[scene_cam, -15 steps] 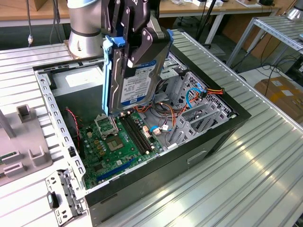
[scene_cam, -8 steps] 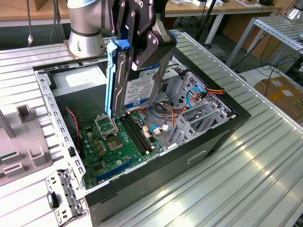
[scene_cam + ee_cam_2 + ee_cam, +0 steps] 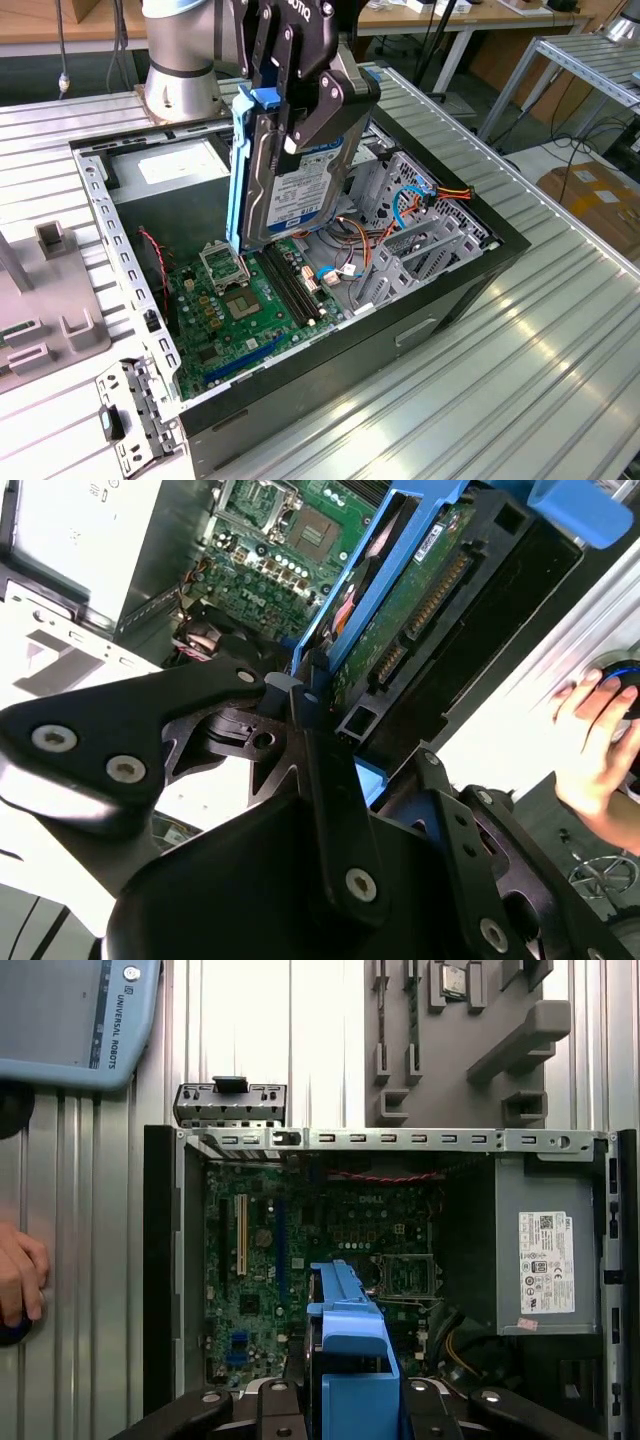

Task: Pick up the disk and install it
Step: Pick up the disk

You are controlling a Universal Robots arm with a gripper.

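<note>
One gripper [image 3: 290, 120] is clenched on the single disk [image 3: 300, 195], gripping it by its upper end so that it hangs on edge, nearly upright, in its blue frame [image 3: 240, 170]. Straight below the gripper lies one open computer case [image 3: 430, 290], and the disk's lower end is down over the one green circuit board [image 3: 235, 310] inside; I can't tell if they touch. One grey power box [image 3: 545, 1250] sits in the case off to the gripper's side. One person's hand [image 3: 18, 1275] rests on the table outside the case, well apart.
</note>
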